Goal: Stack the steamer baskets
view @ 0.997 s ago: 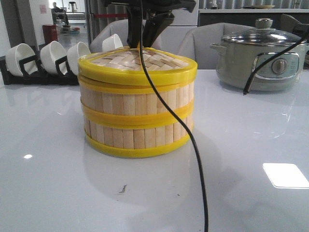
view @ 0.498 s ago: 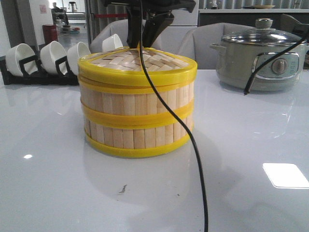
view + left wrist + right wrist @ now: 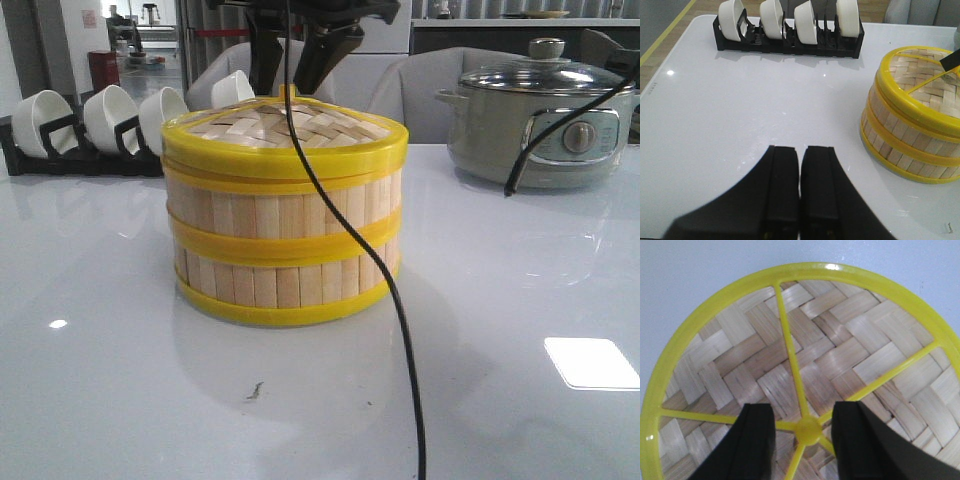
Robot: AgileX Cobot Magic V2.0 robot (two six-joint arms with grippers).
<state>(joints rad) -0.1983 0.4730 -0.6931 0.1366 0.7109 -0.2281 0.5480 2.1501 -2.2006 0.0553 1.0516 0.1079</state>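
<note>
the right gripper is now spreading its fingers off the lid's knob, holding nothing. the steamer baskets are sitting stacked and lidded mid-table, so stacking looks finished. the left gripper is resting closed, empty, near the bowl rack.

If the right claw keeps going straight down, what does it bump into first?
Probably the small yellow knob on the flat woven-bamboo lid: the open right gripper hangs directly above it, one finger on each side.
</note>
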